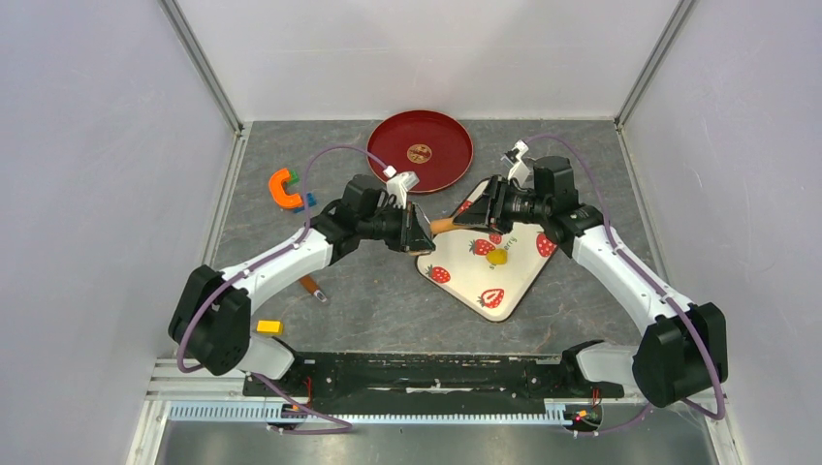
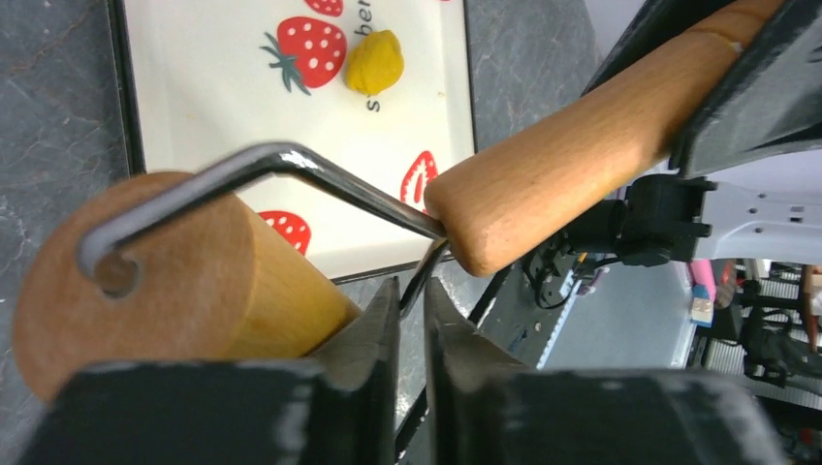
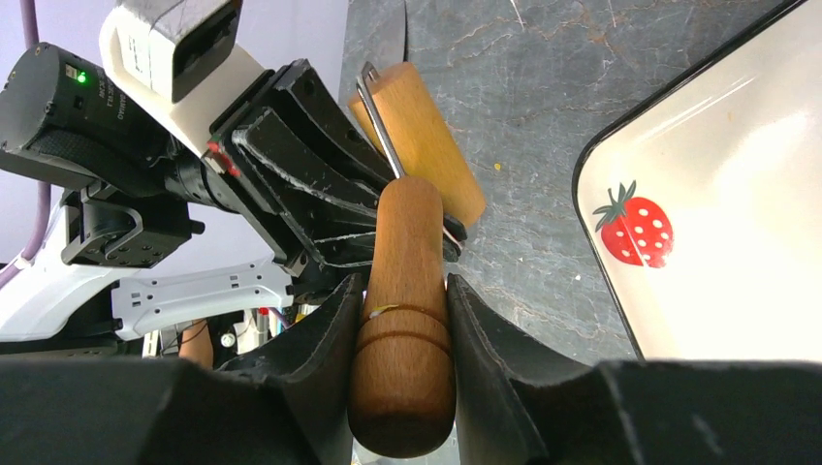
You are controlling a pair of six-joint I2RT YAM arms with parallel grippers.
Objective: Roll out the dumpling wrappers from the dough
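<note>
Dough (image 1: 496,257) lies as one rounded yellow lump on the strawberry tray (image 1: 519,276), right of centre on the worktop, unflattened; no wrapper is visible anywhere. The roller (image 3: 426,136) hangs above the tray's far-left corner, between the arms and clear of the lump. Right pincer (image 3: 402,291) is clamped on its wooden handle. Left pincer (image 2: 410,300) stands nearly together around the wire arm beside the barrel; whether it bites cannot be told. Judgement: rolling not begun; pressing and shaping all remain.
</note>
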